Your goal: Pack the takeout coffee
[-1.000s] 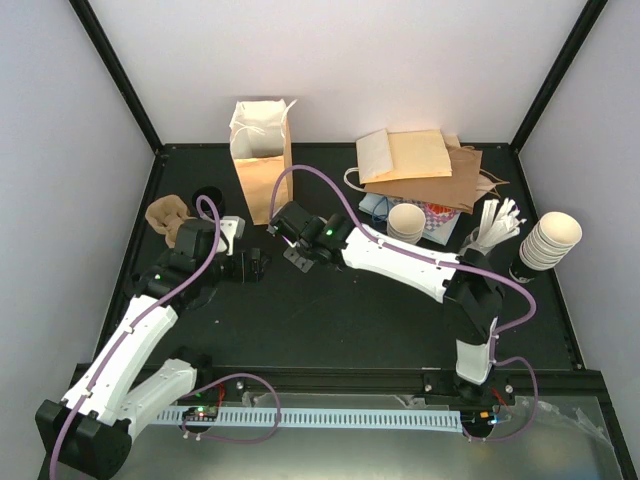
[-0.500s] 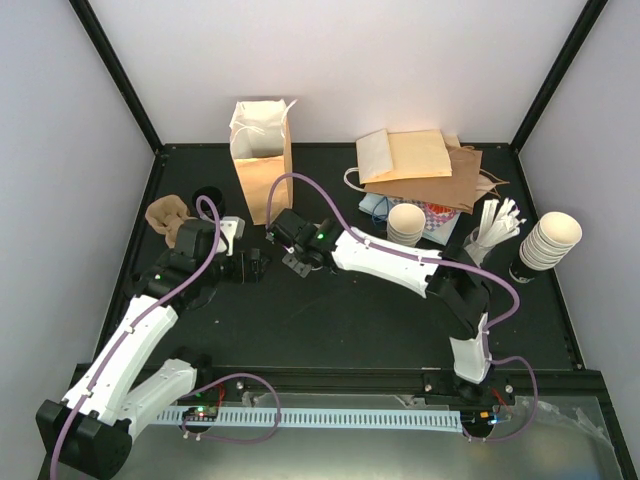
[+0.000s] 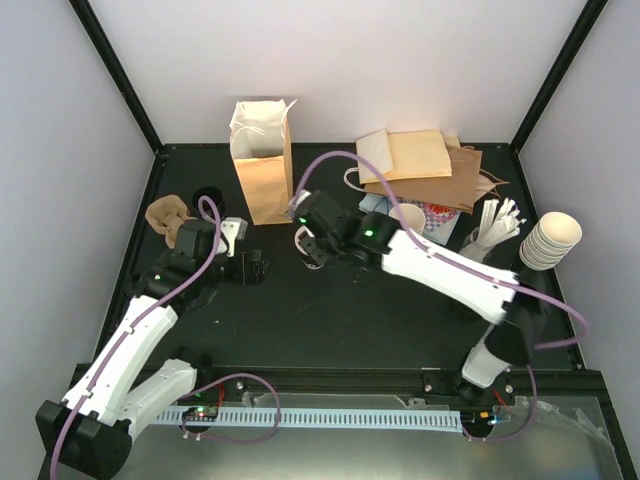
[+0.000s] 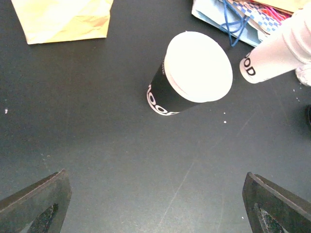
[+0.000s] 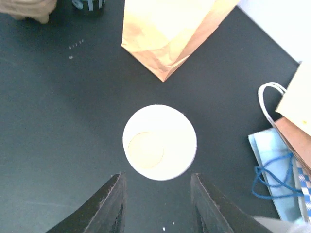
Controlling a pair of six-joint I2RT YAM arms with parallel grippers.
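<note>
The takeout coffee (image 5: 159,142) is a small paper cup standing upright on the black table. It is white inside with no lid on it, and its wall (image 4: 163,99) is black with white lettering. My right gripper (image 5: 157,174) hovers above it, open, its fingers clear of the rim. In the top view this gripper (image 3: 312,248) hides part of the cup. The brown paper bag (image 3: 262,165) stands open just behind. My left gripper (image 4: 155,206) is wide open over bare table, left of the cup (image 3: 252,266).
A brown pulp tray (image 3: 168,215) and a black round-topped cup (image 3: 207,195) sit at the far left. Flat paper bags (image 3: 420,165), a blue bag (image 5: 277,170), stacks of cream cups (image 3: 405,222) (image 3: 548,240) and white sticks (image 3: 497,225) crowd the back right.
My right gripper has opened and shifted a little to the right, and its arm has swung out to the right. The left arm has not moved.
</note>
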